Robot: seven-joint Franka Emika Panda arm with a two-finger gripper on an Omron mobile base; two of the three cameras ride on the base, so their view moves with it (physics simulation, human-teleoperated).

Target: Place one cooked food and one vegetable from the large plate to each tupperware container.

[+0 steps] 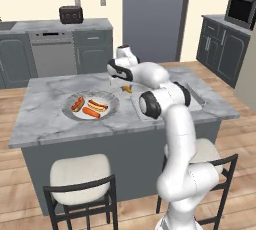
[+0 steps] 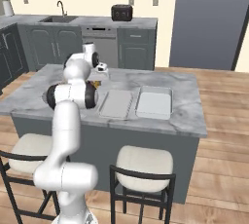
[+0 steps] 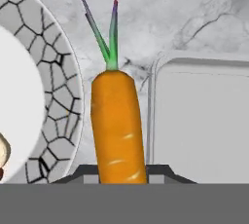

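Between the large plate [image 3: 58, 121] and the near tupperware container [image 3: 204, 121], that's where the pincer [image 3: 121, 172] hangs, and it is pressed together on a carrot [image 3: 116, 125], pinching the root end. In the hand view the carrot runs straight away from the fingertips, long axis in line with the pincer's reach, green leaf tips pointing out ahead over the marble counter [image 3: 185, 13]. From the left base view the carrot [image 1: 127, 88] shows as a small yellow-orange stub just below the hand, off the plate [image 1: 114, 105] and apparently clear of the countertop.

On the score: early days, I'd say. Back on the plate, to one side of the pincer, sit two hot dogs [image 1: 98, 105] and the redder carrot stick [image 1: 91, 112], all untouched. To the other side, both containers look bare in the right base view, the near one [image 2: 115, 104] and the far one [image 2: 153, 103]. So nothing is delivered yet; this carrot is first of four, with three more trips to follow.
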